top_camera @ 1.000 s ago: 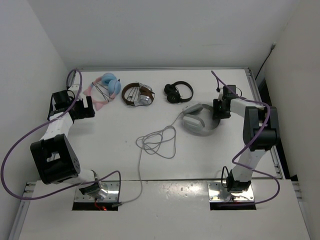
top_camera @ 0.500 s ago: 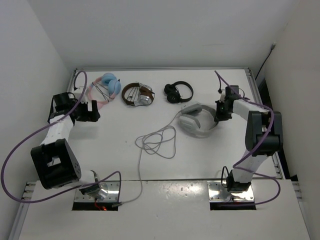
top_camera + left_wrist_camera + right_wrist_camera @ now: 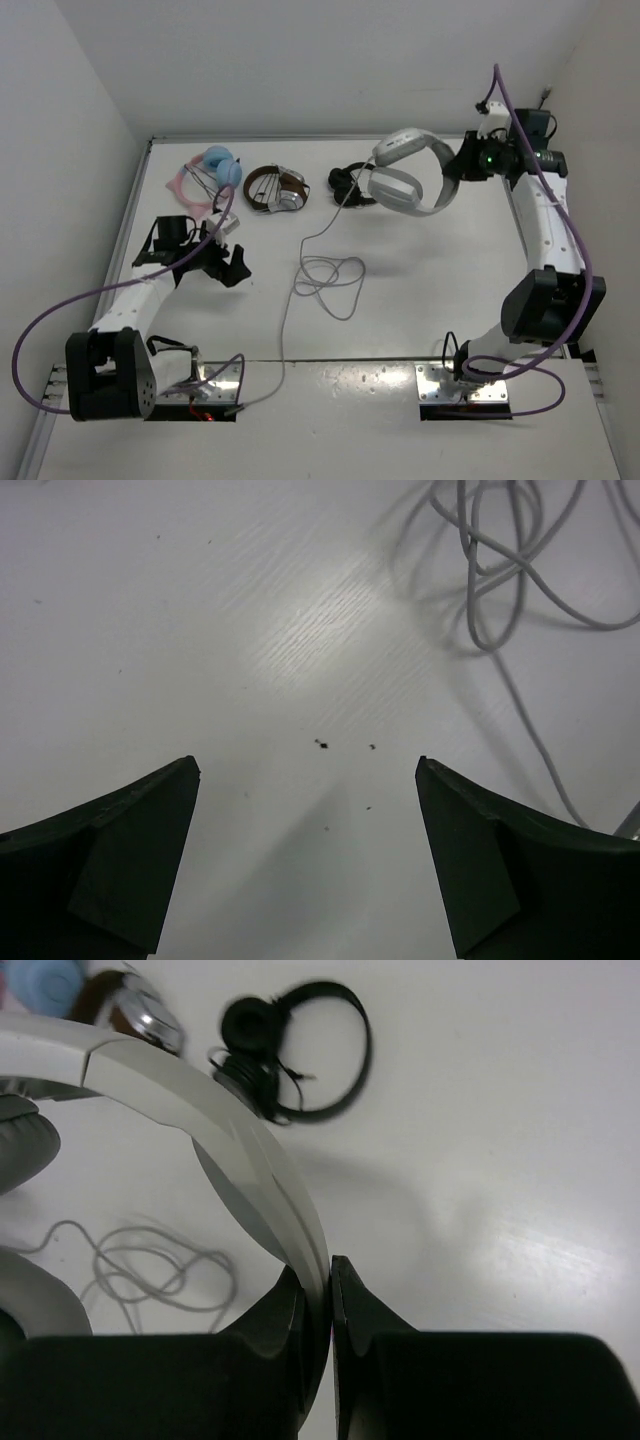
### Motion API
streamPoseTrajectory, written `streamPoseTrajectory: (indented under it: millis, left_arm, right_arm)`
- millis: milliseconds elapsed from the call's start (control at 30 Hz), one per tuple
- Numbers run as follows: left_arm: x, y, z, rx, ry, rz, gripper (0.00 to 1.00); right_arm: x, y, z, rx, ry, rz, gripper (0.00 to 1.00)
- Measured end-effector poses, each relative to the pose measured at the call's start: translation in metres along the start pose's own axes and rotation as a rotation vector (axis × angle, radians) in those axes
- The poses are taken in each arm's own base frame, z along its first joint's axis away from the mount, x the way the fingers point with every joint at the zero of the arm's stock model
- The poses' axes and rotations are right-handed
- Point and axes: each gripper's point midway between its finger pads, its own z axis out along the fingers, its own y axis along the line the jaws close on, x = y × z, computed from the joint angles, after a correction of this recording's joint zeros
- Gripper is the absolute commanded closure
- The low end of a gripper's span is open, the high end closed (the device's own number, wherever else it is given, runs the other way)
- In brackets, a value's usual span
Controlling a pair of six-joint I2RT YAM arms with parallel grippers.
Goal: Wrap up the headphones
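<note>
The headphones (image 3: 170, 1070) look smooth matt plastic, the table (image 3: 150, 630) faintly grained

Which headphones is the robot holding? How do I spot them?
Look at the far right of the table, where the right gripper is raised. It pinches the headphones by the headband. They are the biggest pair, white-grey, trailing a long thin cable.

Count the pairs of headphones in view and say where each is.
4. The pink-and-blue pair, the brown-and-silver pair and the black pair lie in a row at the table's far side; the right gripper holds the white headphones up. None seems hidden.
</note>
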Motion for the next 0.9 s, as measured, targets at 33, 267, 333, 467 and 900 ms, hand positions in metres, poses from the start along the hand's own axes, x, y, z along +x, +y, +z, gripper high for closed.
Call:
streamPoseTrajectory:
  millis: [33,267,333,467,900]
  left_arm:
    - [-0.001,-0.007,0.001,0.018,-0.021,0.004,0.05]
    - [-0.029,-0.046,0.01,0.146,-0.167,-0.007,0.05]
    - [-0.035,-0.059,0.014,0.184,-0.182,-0.011,0.05]
    - [-0.052,-0.078,0.016,0.215,-0.23,-0.004,0.05]
    - [-0.112,-0.105,0.025,0.192,-0.409,-0.013,0.05]
  right_arm:
    - [-0.014,0.007,-0.007,-0.023,-0.029,-0.019,1.0]
    - [-0.098,0.044,-0.058,-0.117,-0.234,-0.084,1.0]
    - [-0.111,0.047,-0.07,-0.129,-0.279,-0.072,1.0]
    - [-0.129,0.055,-0.094,-0.16,-0.35,-0.034,1.0]
    - [-0.197,0.068,-0.258,-0.163,-0.769,-0.05,1.0]
